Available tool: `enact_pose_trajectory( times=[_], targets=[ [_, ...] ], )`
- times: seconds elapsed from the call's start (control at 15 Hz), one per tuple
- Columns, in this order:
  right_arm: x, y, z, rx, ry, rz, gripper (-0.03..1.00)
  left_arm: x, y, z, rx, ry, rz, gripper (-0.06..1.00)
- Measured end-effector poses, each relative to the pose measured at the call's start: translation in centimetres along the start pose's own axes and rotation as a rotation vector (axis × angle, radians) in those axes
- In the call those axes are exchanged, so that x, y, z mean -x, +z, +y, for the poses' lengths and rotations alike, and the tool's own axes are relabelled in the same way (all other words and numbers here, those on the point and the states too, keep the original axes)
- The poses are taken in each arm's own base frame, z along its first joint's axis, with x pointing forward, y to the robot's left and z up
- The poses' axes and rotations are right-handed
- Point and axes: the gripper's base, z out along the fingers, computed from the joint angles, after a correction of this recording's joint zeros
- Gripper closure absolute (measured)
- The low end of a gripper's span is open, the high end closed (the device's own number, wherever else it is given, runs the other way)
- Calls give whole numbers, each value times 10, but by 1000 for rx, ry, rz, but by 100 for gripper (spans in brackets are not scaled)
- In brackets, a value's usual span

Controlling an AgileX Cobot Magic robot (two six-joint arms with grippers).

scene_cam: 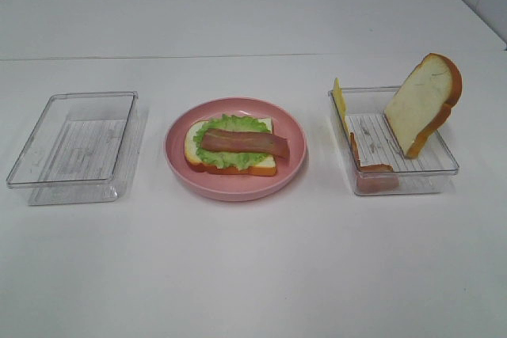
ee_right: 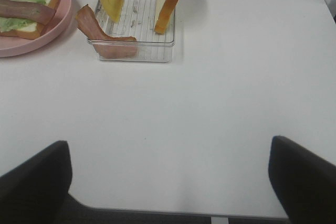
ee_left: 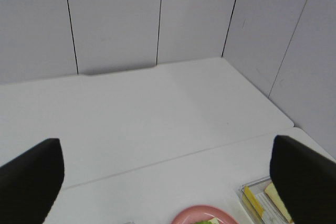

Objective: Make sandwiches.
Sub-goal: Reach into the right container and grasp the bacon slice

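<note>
Exterior high view: white table [scene_cam: 253, 275] with a pink plate [scene_cam: 293, 156] at the centre of the frame. The plate carries the part-built sandwich [scene_cam: 234, 146] — bottom bread slice [scene_cam: 191, 146] lying flat, ruffled green lettuce [scene_cam: 230, 126] on it, and one bacon strip [scene_cam: 245, 143] laid across the lettuce, running left to right.

A clear tray [scene_cam: 75, 184] sits at the left of the frame, apart from the plate. A second clear tray [scene_cam: 420, 182] sits at the right, near the plate but not touching it. The right tray holds three things:
- A loose bread slice [scene_cam: 424, 104] stands tilted, lower edge on the tray floor, rounded crust top up at the upper right.
- A yellow cheese slice [scene_cam: 339, 100] stands on edge against the tray's left wall.
- A second bacon strip [scene_cam: 371, 170] lies in the front-left corner. The right wrist view shows one end poking up past the rim on the plate side.

Left jaws: spread wide, a dark tip at each side of the left wrist view, holding nothing. They are up off the table and face the grey wall panels [ee_left: 115, 19], with the plate rim and a corner of the right tray just in shot.

Right jaws: also wide apart and holding nothing — bare table between them, with the right tray and the plate further off.
</note>
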Motion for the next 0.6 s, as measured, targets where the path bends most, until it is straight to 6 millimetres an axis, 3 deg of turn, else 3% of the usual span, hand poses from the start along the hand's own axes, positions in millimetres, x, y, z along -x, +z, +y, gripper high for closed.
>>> enact_pose_trajectory(
  times=[0.07,0.13,0.27,0.33,0.4,0.53,0.6],
  targets=[
    [0,0,0,0,0,0,-1,-3,-16,-2,-11,35,-17,-4],
    [0,0,0,0,0,0,-1,-13,-45,-6,-31,83,-44,-5],
    [0,0,0,0,0,0,-1,-46,-89,-11,-50,113,-50,-5],
    [0,0,0,0,0,0,-1,-70,-101,-12,-51,113,-22,-5],
    [0,0,0,0,0,0,-1,-80,-104,-12,-51,114,-7,-5],
    [0,0,0,0,0,0,-1,-139,-104,-11,-57,132,108,-5],
    [0,0,0,0,0,0,-1,-198,-98,-10,-69,173,216,-5]
  ],
)
